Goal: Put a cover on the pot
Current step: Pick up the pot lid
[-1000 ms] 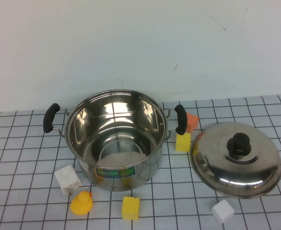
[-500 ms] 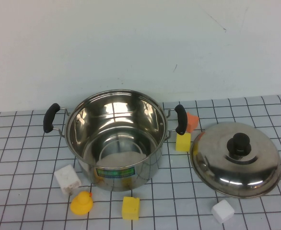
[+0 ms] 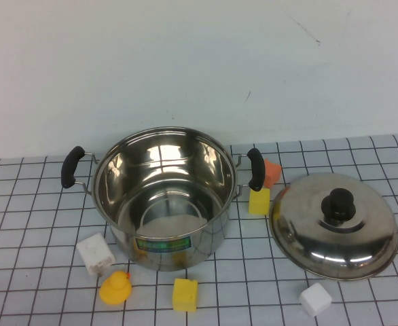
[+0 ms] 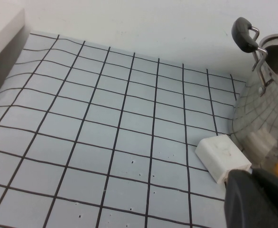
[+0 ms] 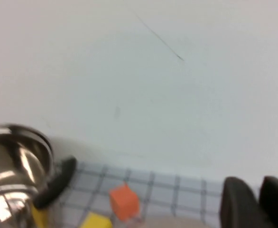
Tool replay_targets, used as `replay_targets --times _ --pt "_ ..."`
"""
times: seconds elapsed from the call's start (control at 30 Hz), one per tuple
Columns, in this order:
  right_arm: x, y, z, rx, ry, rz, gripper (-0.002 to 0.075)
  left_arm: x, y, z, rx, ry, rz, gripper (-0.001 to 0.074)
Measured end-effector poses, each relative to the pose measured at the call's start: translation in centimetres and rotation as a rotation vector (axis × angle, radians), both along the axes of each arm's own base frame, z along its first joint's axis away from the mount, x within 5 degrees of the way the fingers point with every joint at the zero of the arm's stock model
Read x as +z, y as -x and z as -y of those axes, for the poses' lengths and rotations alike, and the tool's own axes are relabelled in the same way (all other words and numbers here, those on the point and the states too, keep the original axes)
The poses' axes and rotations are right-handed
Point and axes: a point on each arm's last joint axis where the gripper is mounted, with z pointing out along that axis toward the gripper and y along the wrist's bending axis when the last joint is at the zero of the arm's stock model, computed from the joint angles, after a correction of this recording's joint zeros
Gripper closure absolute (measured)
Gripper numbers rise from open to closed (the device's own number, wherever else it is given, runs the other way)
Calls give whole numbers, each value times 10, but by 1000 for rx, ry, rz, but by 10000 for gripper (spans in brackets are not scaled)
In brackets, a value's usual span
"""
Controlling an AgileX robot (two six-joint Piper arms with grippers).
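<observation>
While the shiny steel pot stands uncovered at centre frame, its domed steel lid lies lower right; the left gripper's jaws are closed; the right's jaw state cannot be told.

I see a shiny steel pot, black handles, green-yellow label. Steel lid, black knob. Table cover pale with black grid; duck yellow-orange, blocks white, yellow, orange.

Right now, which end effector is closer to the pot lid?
Right, most likely. The lid lies right of the pot. The right end effector views the pot's right handle; the left end effector sits across the pot beside a white block.
</observation>
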Motion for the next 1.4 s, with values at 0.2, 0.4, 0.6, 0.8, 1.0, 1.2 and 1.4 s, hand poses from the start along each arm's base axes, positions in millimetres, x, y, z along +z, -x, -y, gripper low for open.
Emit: replay_targets --times 0.2,0.4,0.6,0.8,1.0,1.2,1.4 --pt "-37 -56 -22 65 -75 108 231 0 0 0 1 3 0 738" --pt "-105 -85 -28 45 -47 -13 106 0 0 0 1 3 0 738" --pt "-153 -99 -27 -6 -12 -164 97 0 0 0 1 3 0 738" --pt "-168 -118 -34 0 -5 -178 97 0 0 0 1 3 0 738" --pt "-175 -134 -39 11 4 -160 97 0 0 0 1 3 0 738" --pt "-190 -143 -40 0 38 -175 97 0 0 0 1 3 0 738" --pt "-199 -146 -42 3 41 -177 129 0 0 0 1 3 0 738"
